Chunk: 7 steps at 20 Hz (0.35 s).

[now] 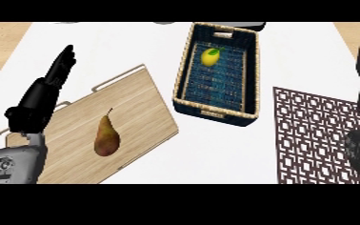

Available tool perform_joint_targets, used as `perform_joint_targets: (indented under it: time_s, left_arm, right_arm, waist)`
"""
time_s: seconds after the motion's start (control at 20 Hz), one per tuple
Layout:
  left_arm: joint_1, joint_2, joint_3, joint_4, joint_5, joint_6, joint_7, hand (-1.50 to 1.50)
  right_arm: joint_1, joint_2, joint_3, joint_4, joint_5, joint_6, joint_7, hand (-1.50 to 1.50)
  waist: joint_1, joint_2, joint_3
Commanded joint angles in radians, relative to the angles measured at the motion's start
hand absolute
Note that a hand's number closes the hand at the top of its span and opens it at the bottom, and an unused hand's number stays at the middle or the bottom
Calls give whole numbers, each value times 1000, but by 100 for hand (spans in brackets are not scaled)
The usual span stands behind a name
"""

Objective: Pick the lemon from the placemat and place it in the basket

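Note:
The yellow lemon (211,57) lies inside the dark woven basket (184,78), toward its far end, with no hand touching it. The brown lattice placemat (309,138) lies at the right with nothing on it. My left hand (38,102) stands at the left edge with its fingers straight and pointing up, holding nothing. At the right edge, over the placemat's side, only a dark sliver of my right hand (354,145) shows, well away from the lemon.
A wooden cutting board (141,100) lies left of the basket with a brown-green pear (105,136) on it. Grey objects peek in at the counter's far edge. White counter runs between the basket and the placemat.

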Motion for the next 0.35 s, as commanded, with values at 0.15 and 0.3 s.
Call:
perform_joint_targets:
  time_s: [0.15,0.3]
  left_arm:
    - [-6,-1,10,7,6,-4,-8,0]
    - [-11,2,6,-49,8,-6,58,0]
  right_arm:
    - [45,-103,-126,10,-6,-192,-17,-150]
    - [100,-207,-186,54,-38,-175,-88,-150]
  waist:
    - [-5,1,0]
    - [0,1,1]
